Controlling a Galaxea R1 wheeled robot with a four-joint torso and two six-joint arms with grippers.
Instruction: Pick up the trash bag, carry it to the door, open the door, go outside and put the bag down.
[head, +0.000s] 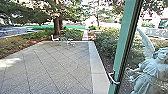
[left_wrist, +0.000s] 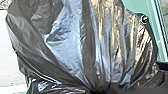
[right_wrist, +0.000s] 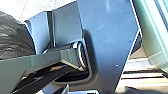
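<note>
The left gripper (left_wrist: 101, 90) had its jaws clenched on the gathered plastic of the black trash bag (left_wrist: 68, 50), whose creased sides spread out from the grip. Whether the right jaws were parted or closed, I could not tell. Part of the bag also showed in the right wrist view, beside the robot's body.

On the right, near, stood the green-framed glass door (head: 128, 37), open, with a curved metal handle (head: 115, 79). A pale winged statue (head: 156, 68) showed through its glass. Ahead and to the left lay a paved terrace (head: 55, 65), its diagonal joints running toward a lighter stone border (head: 99, 68) on the right. Bushes (head: 107, 40) grew beyond that border. Farther off stood a tree trunk (head: 57, 25), with small pale objects, too blurred to name, near the terrace's far edge.
</note>
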